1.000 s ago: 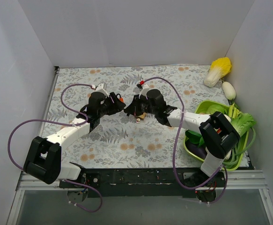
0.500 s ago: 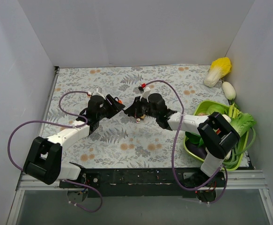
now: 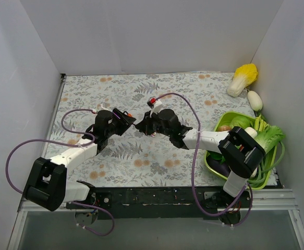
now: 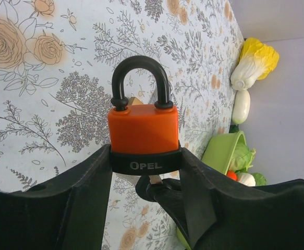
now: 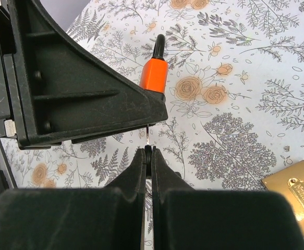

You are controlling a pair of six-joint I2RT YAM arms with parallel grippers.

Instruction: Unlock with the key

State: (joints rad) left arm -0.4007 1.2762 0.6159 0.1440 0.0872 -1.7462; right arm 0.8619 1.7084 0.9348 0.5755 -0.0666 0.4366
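My left gripper (image 4: pixel 145 165) is shut on an orange padlock (image 4: pixel 143 127) with a black base marked OPEL and a black shackle (image 4: pixel 140 65) that sits closed. It holds the lock above the table, as the top view shows (image 3: pixel 129 115). My right gripper (image 5: pixel 148 153) is shut on the black head of a key (image 5: pixel 148 151). The thin metal blade (image 5: pixel 148 136) points up into the lock's underside. In the left wrist view the blade (image 4: pixel 156 180) enters the keyhole from below. The two grippers meet in mid-table (image 3: pixel 139 123).
A brass-coloured padlock (image 5: pixel 295 191) lies on the flowered cloth to the right. A green bowl (image 3: pixel 230 121) of vegetables sits at the right edge. A yellow-topped cabbage (image 3: pixel 243 77) and a white radish (image 3: pixel 254 100) lie at the back right.
Both arms have shifted only very slightly, still joined. The brass-coloured lock below the right gripper has gone out of sight in the top view.
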